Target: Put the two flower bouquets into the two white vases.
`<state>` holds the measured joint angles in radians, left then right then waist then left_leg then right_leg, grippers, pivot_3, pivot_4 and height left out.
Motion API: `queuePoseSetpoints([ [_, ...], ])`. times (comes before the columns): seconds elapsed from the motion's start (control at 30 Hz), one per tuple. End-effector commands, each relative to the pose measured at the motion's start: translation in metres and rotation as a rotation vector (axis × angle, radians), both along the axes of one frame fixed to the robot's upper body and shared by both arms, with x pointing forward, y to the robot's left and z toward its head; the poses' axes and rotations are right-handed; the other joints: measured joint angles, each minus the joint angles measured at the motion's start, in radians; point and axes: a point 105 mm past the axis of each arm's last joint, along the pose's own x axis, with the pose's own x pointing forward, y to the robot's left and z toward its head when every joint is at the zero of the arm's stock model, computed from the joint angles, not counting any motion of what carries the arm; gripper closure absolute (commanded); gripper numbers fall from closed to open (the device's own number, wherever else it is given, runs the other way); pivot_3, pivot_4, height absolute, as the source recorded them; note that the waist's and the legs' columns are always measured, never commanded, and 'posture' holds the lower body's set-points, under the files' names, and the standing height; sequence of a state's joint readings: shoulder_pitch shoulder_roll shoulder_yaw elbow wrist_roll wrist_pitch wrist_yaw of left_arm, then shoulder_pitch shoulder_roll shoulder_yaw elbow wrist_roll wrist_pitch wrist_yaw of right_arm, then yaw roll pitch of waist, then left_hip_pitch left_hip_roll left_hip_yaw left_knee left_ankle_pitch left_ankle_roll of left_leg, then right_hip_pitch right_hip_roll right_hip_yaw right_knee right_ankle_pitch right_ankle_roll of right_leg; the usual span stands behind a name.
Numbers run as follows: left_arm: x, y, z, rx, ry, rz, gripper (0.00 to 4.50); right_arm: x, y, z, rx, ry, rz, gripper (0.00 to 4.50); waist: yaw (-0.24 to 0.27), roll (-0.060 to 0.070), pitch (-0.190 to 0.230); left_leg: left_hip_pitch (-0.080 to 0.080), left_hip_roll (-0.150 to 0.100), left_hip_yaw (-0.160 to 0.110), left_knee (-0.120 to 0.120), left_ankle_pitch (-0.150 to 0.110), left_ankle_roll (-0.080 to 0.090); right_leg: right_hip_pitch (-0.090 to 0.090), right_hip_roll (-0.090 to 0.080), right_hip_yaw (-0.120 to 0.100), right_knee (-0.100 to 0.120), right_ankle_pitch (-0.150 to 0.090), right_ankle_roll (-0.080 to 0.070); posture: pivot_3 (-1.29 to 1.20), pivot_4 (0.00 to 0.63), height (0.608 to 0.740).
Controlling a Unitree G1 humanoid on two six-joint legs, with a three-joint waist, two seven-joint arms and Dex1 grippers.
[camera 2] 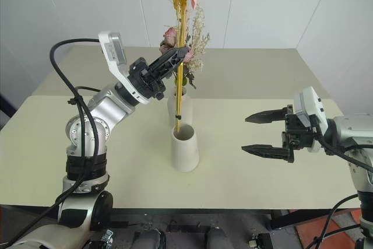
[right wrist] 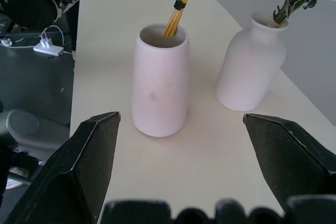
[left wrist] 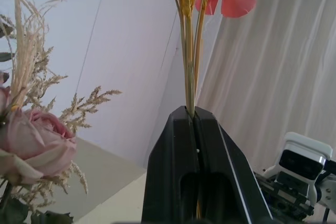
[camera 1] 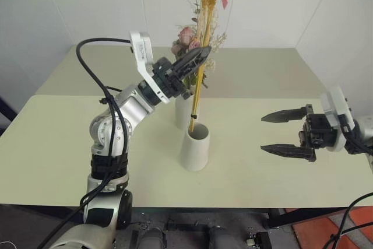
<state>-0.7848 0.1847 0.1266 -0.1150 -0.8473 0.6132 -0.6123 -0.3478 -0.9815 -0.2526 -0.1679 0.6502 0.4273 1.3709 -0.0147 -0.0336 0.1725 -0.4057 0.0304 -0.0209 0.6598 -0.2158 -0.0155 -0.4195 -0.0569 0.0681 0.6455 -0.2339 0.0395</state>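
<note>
My left hand (camera 1: 201, 54) pinches the light, brittle wheat bouquet (camera 1: 201, 56) mid-stem, a sound spot, its tips just below me at the cone vase (camera 1: 194, 148) mouth; my right hand (camera 1: 274, 133) is spread.

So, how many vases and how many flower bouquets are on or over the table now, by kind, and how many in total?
White vases: 2, the cone vase and the bottle vase.
Flower bouquets: 2, the rose bouquet in the bottle vase, and the wheat bouquet held over the cone vase.
Total: 4
</note>
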Motion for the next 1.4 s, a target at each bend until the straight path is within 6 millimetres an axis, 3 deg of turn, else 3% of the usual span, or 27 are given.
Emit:
queuePoseSetpoints([
  [0.03, -0.007, -0.008, -0.002, 0.002, -0.03, -0.026, 4.48, -0.006, -0.002, 0.012, -0.002, -0.041, -0.007, 0.0, 0.0, 0.0, 0.0, 0.0, 0.0, 0.0, 0.0, 0.0, 0.0, 0.0, 0.0, 0.0, 0.0, 0.0, 0.0, 0.0, 0.15, 0.74],
  [0.07, -0.009, -0.009, -0.005, 0.009, -0.02, -0.035, 4.48, -0.006, -0.002, 0.012, -0.002, -0.04, -0.009, 0.0, 0.0, 0.0, 0.0, 0.0, 0.0, 0.0, 0.0, 0.0, 0.0, 0.0, 0.0, 0.0, 0.0, 0.0, 0.0, 0.0, 0.15, 0.74],
  [0.17, -0.014, -0.01, -0.013, 0.026, 0.001, -0.061, 3.83, -0.006, -0.002, 0.012, -0.002, -0.038, -0.013, 0.0, -0.001, 0.0, 0.0, 0.0, 0.0, 0.0, 0.0, 0.0, 0.0, 0.0, 0.0, 0.0, 0.0, 0.0, 0.0, 0.0, 0.15, 0.74],
  [0.33, -0.024, 0.002, -0.021, 0.072, -0.005, -0.058, 2.19, -0.006, -0.002, 0.012, -0.001, -0.036, -0.014, 0.0, -0.004, 0.0, 0.0, 0.0, 0.0, 0.0, 0.0, 0.0, 0.0, 0.0, 0.0, 0.0, 0.0, 0.0, 0.0, 0.0, 0.15, 0.74],
  [0.57, -0.056, 0.076, -0.041, 0.291, -0.033, 0.08, 0.03, -0.005, -0.003, 0.009, -0.007, -0.031, -0.016, 0.0, -0.02, 0.0, 0.0, 0.0, 0.002, 0.0, 0.0, 0.0, 0.0, -0.001, 0.001, 0.001, 0.001, 0.0, 0.0, 0.0, 0.15, 0.74],
  [0.73, -0.066, 0.14, -0.055, 0.54, -0.025, 0.296, 0.03, -0.001, -0.004, 0.005, -0.004, -0.018, -0.02, 0.0, -0.024, 0.0, 0.0, 0.001, 0.002, 0.001, 0.0, 0.0, 0.0, 0.0, 0.001, 0.0, 0.001, -0.001, 0.0, 0.0, 0.15, 0.74],
  [0.9, -0.087, 0.175, -0.048, 0.638, -0.044, 0.331, 0.03, 0.005, -0.006, 0.003, 0.022, -0.008, -0.046, 0.0, -0.018, 0.0, 0.0, 0.001, 0.003, 0.002, 0.0, 0.0, 0.0, -0.001, 0.001, 0.0, 0.0, -0.003, 0.001, 0.0, 0.15, 0.74],
  [1.13, -0.109, 0.176, -0.053, 0.661, -0.022, 0.284, 0.03, 0.009, -0.01, -0.002, 0.036, 0.002, -0.083, 0.0, -0.016, 0.0, 0.0, 0.001, 0.003, 0.003, -0.001, 0.0, 0.0, -0.002, 0.001, 0.0, 0.0, -0.003, 0.001, 0.0, 0.15, 0.74],
  [1.4, -0.112, 0.173, -0.056, 0.654, -0.013, 0.298, 0.03, 0.009, -0.012, -0.002, 0.034, 0.003, -0.102, 0.0, -0.015, 0.0, 0.0, 0.001, 0.004, 0.003, -0.001, 0.0, 0.0, -0.002, 0.001, 0.0, 0.0, -0.003, 0.0, 0.0, 0.15, 0.74],
])
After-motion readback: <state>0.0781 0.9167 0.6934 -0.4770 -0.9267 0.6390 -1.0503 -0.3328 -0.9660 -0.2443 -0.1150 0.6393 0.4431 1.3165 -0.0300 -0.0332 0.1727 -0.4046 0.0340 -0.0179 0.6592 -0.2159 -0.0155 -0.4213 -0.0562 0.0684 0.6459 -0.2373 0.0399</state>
